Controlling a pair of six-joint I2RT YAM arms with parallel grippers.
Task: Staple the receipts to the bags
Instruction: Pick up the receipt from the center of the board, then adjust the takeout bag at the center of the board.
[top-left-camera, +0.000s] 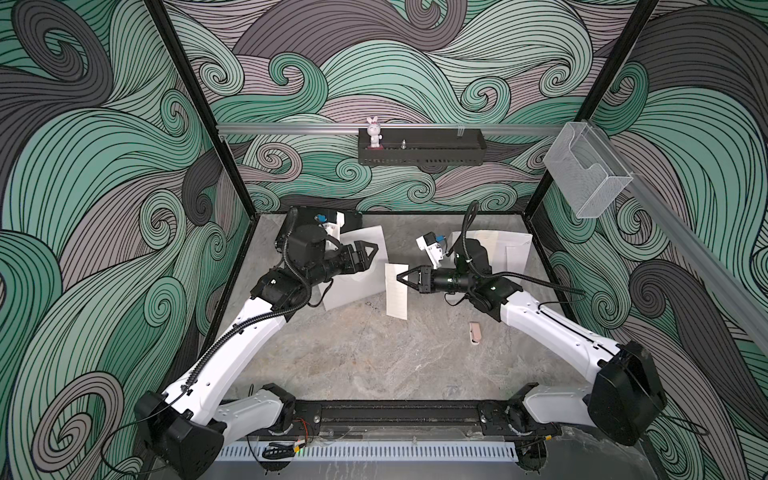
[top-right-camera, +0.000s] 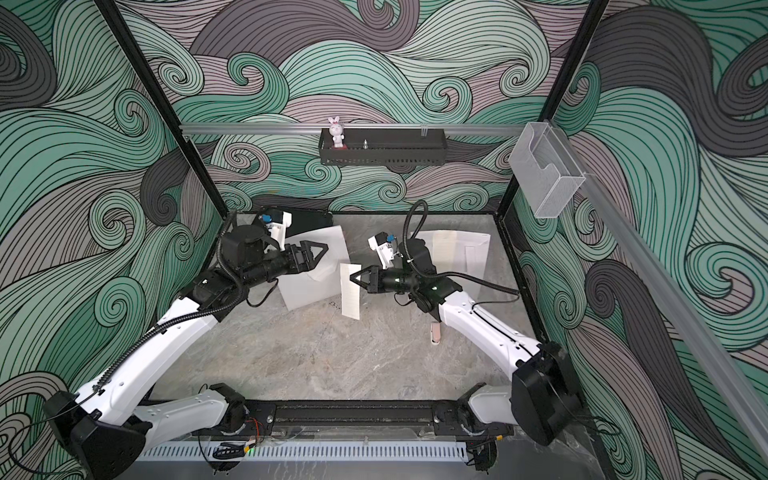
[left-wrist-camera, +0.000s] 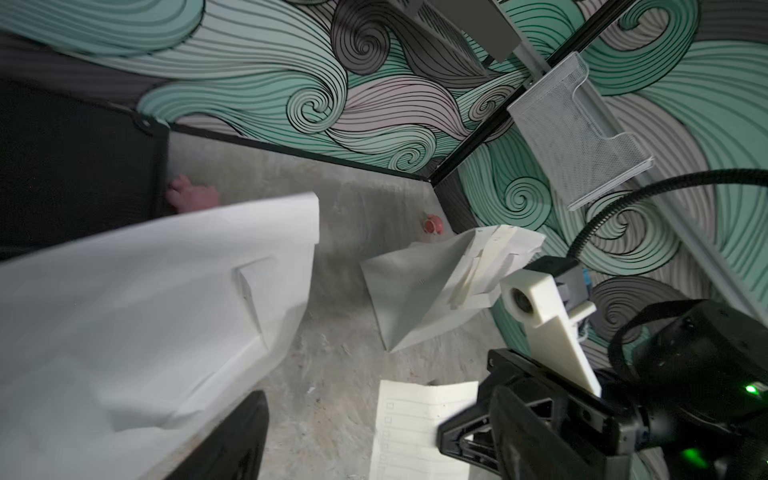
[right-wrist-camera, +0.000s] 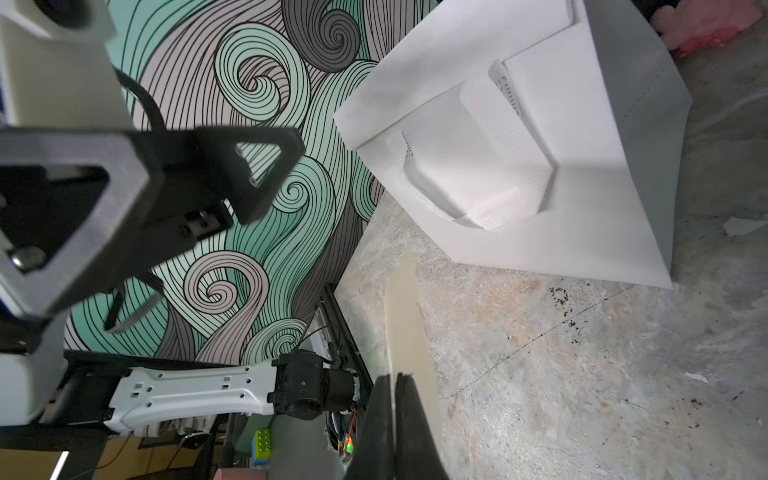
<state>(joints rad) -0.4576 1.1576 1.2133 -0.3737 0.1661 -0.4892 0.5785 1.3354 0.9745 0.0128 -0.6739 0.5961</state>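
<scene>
In both top views my right gripper (top-left-camera: 400, 279) (top-right-camera: 352, 277) is shut on one edge of a cream receipt (top-left-camera: 397, 299) (top-right-camera: 350, 299), which hangs above the table's middle. The right wrist view shows that receipt (right-wrist-camera: 405, 307) edge-on between the closed fingers (right-wrist-camera: 411, 419). My left gripper (top-left-camera: 371, 251) (top-right-camera: 322, 248) hovers open and empty over the left white bag (top-left-camera: 353, 291) (top-right-camera: 305, 291) (right-wrist-camera: 561, 174); both of its fingers (left-wrist-camera: 237, 436) show in the left wrist view. The right bag (top-left-camera: 517, 249) (left-wrist-camera: 407, 299) lies at the back right with a second cream receipt (top-left-camera: 487, 245) (left-wrist-camera: 488, 266) on it.
A small pink-and-white stapler (top-left-camera: 476, 332) (top-right-camera: 435, 332) lies on the table in front of the right arm. A black case (top-left-camera: 351, 218) (left-wrist-camera: 75, 166) stands at the back left behind the left bag. Small pink objects (left-wrist-camera: 193, 195) lie near the back wall.
</scene>
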